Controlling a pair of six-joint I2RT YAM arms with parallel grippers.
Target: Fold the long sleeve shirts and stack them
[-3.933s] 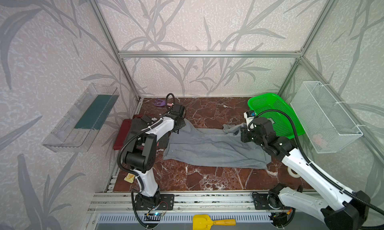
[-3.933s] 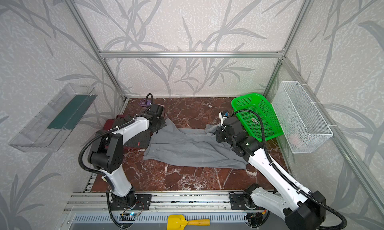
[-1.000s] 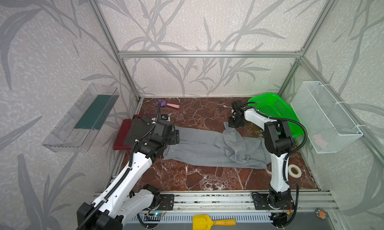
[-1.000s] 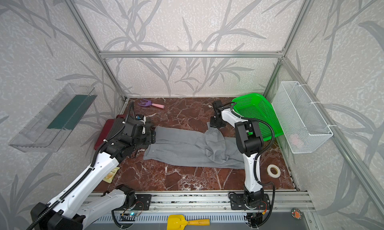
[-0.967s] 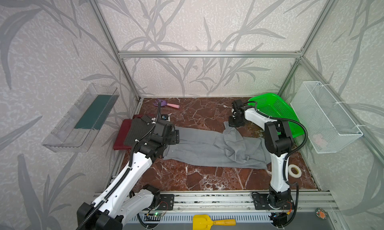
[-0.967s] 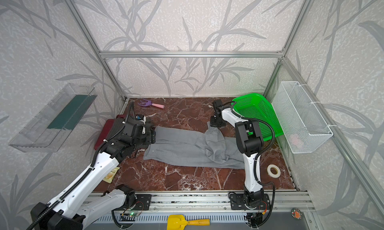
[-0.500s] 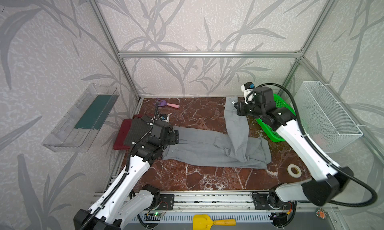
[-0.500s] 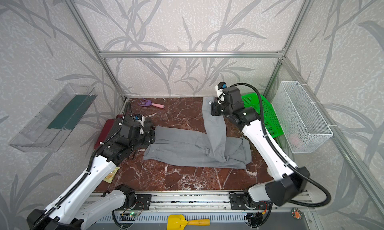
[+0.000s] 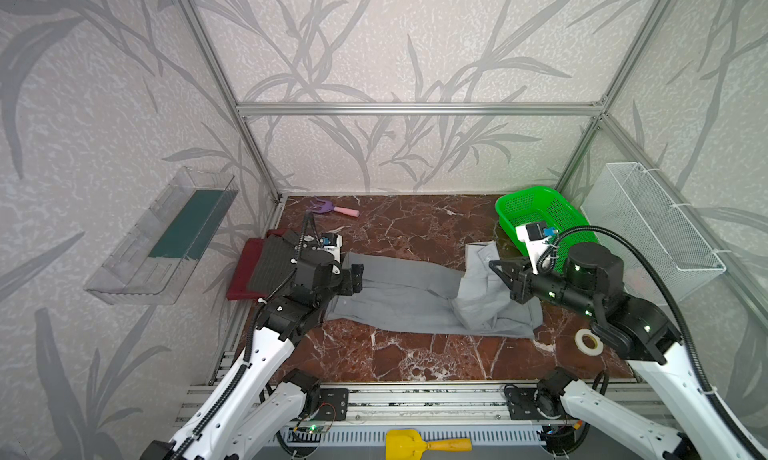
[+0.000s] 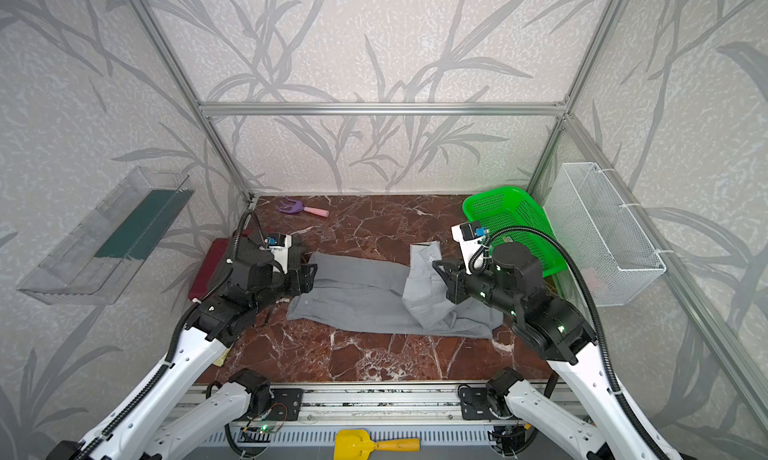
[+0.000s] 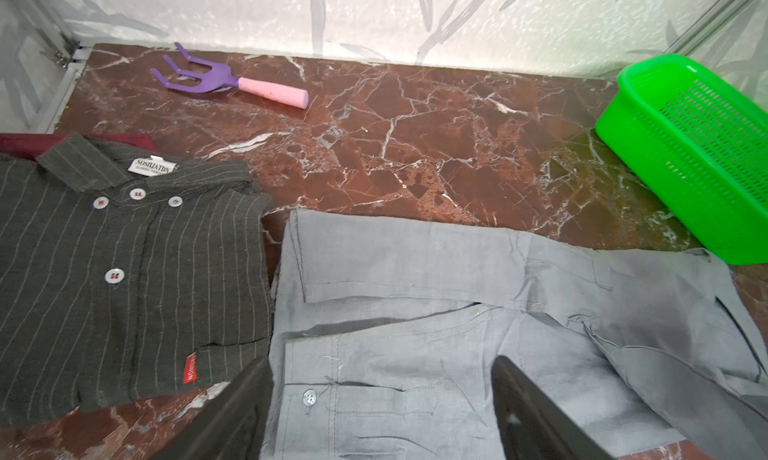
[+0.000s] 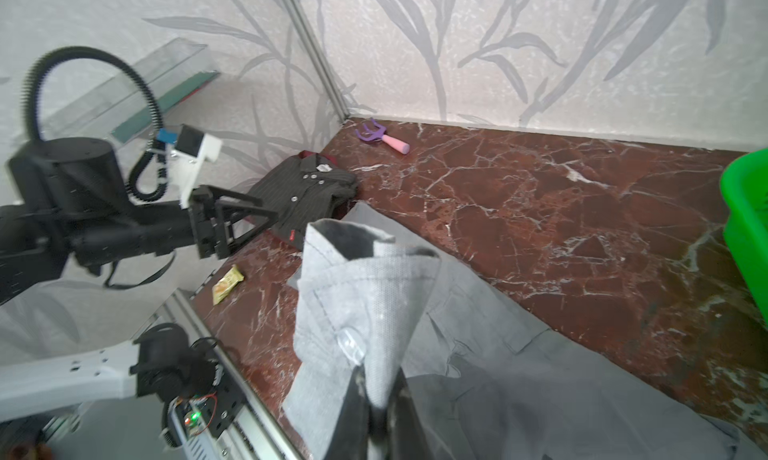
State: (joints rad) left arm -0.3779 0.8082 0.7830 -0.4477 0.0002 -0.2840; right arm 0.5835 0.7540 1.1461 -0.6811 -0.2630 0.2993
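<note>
A light grey shirt [image 9: 399, 296] [image 10: 357, 296] [image 11: 415, 271] lies spread across the middle of the marble table. My right gripper [image 12: 376, 379] [image 9: 494, 266] [image 10: 436, 266] is shut on its sleeve cuff [image 12: 357, 279], held up above the shirt's right part, with the sleeve [image 9: 478, 287] draped down onto the body. Above the shirt's left end my left gripper [image 11: 380, 364] [image 9: 357, 277] [image 10: 309, 277] hangs open and holds nothing. At the table's left edge a folded dark pinstriped shirt [image 11: 124, 271] [image 9: 270, 266] [image 12: 307, 192] rests on a maroon shirt [image 9: 241, 271] [image 11: 25, 140].
A green mesh basket [image 9: 536, 212] [image 11: 685, 146] stands at the back right. A purple rake with a pink handle [image 9: 336, 208] [image 11: 232, 82] lies at the back left. A white tape roll [image 9: 588, 341] lies front right, a yellow packet [image 12: 227, 285] front left. Wall bins hang on both sides.
My right gripper has come down and toward the front with the sleeve, which now drapes over the shirt's right part instead of hanging tall. The left gripper has stayed open over the shirt's left end.
</note>
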